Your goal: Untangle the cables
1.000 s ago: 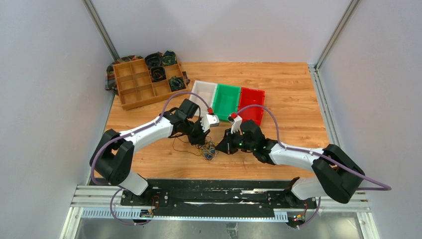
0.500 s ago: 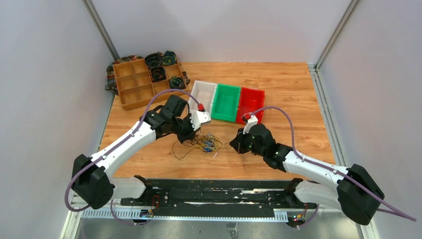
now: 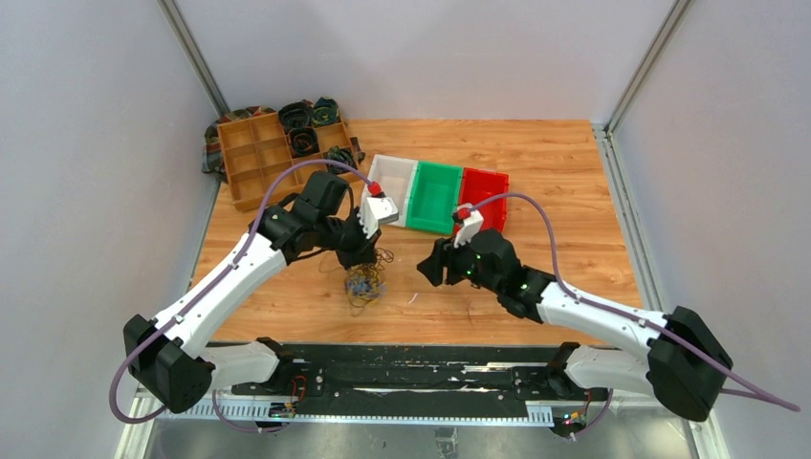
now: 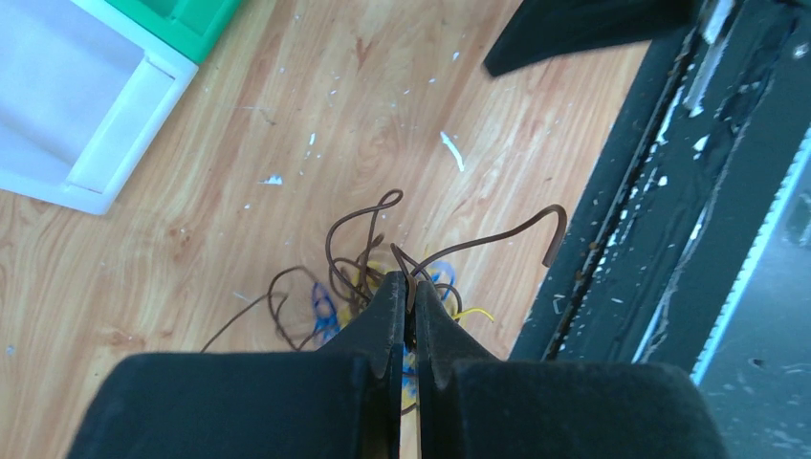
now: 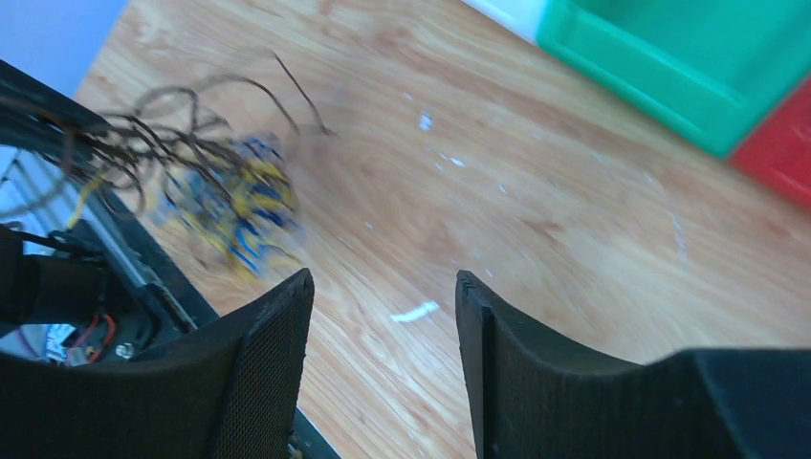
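The cables (image 3: 364,283) are a small tangle of dark brown, yellow and blue wires hanging under my left gripper (image 3: 356,261) just above the wooden table. In the left wrist view the left gripper (image 4: 407,279) is shut on a dark brown wire, with the cables (image 4: 368,277) bunched below its tips. My right gripper (image 3: 426,271) is to the right of the tangle and apart from it. In the right wrist view the right gripper (image 5: 383,279) is open with nothing between its fingers, and the cables (image 5: 225,196) appear blurred at the upper left.
White (image 3: 391,177), green (image 3: 435,194) and red (image 3: 486,197) bins stand in a row behind the grippers. A wooden divided tray (image 3: 277,156) with dark coiled bundles sits at the back left. The black rail (image 3: 411,363) runs along the near table edge, close to the tangle.
The right gripper has opened and let go of the cables. The left gripper has carried the tangle left and up, where it now hangs bunched instead of stretched between the grippers.
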`<control>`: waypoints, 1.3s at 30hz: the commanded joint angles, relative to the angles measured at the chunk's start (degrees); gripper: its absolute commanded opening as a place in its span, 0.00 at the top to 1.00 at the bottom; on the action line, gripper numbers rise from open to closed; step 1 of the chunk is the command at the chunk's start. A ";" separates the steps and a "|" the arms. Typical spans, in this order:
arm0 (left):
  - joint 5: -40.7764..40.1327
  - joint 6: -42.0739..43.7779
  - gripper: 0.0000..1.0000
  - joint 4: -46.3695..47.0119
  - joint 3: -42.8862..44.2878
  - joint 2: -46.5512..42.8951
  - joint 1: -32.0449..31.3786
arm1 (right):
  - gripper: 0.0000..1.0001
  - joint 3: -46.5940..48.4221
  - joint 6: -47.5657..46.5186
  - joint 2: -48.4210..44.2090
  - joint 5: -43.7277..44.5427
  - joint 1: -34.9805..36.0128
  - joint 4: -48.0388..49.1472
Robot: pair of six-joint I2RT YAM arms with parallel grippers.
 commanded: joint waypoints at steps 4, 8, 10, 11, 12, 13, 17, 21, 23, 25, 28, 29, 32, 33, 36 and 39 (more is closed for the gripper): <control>4.62 -6.64 0.99 -2.18 5.72 -1.93 0.34 | 0.43 4.85 -0.78 8.92 -5.57 5.11 17.35; 5.35 -10.80 0.99 -2.94 9.90 -1.34 0.34 | 0.43 5.28 -0.15 12.13 -5.72 6.15 21.60; 6.40 -13.26 0.99 -2.87 11.49 -1.04 0.34 | 0.43 5.56 0.54 13.18 -5.37 6.18 22.01; 7.06 -14.10 0.99 -2.86 12.27 -0.79 0.34 | 0.43 5.66 1.04 13.64 -5.35 6.17 22.58; 7.60 -14.87 0.99 -2.84 12.95 -0.53 0.34 | 0.43 5.41 1.53 13.98 -5.39 6.28 23.42; 8.06 -15.49 0.99 -2.87 13.51 -0.34 0.34 | 0.43 5.43 1.99 14.37 -5.55 6.30 24.17; 8.57 -17.34 0.99 -2.49 14.60 -0.06 0.34 | 0.43 5.28 3.38 15.56 -6.56 6.32 26.95; 8.91 -18.03 0.99 -2.44 14.87 -0.09 0.34 | 0.43 5.05 3.82 15.55 -6.71 6.36 29.70; 9.12 -18.43 0.99 -2.39 15.43 -0.01 0.34 | 0.43 5.47 4.27 15.93 -6.63 6.36 29.82; 9.22 -19.12 0.99 -1.87 16.03 0.19 0.34 | 0.43 5.88 5.55 16.84 -7.03 6.35 30.98; 9.25 -19.78 0.99 -1.35 16.98 0.39 0.34 | 0.43 5.70 6.95 19.31 -7.90 6.50 34.42; 9.21 -19.81 0.99 -1.34 17.37 0.50 0.34 | 0.43 5.56 7.30 19.97 -7.83 6.67 35.49; 9.10 -20.07 0.99 -1.29 18.80 0.60 0.34 | 0.39 4.93 7.10 21.87 -6.57 7.20 37.26; 9.12 -20.07 0.99 -1.27 19.36 0.63 0.32 | 0.39 4.69 7.08 22.28 -5.85 7.34 37.45; 9.16 -20.33 0.99 -1.26 20.69 0.61 0.34 | 0.38 4.16 6.89 23.36 -4.05 7.73 38.00; 9.78 -20.88 0.99 -1.33 21.87 0.66 0.34 | 0.48 4.39 6.23 23.34 -0.35 7.76 35.10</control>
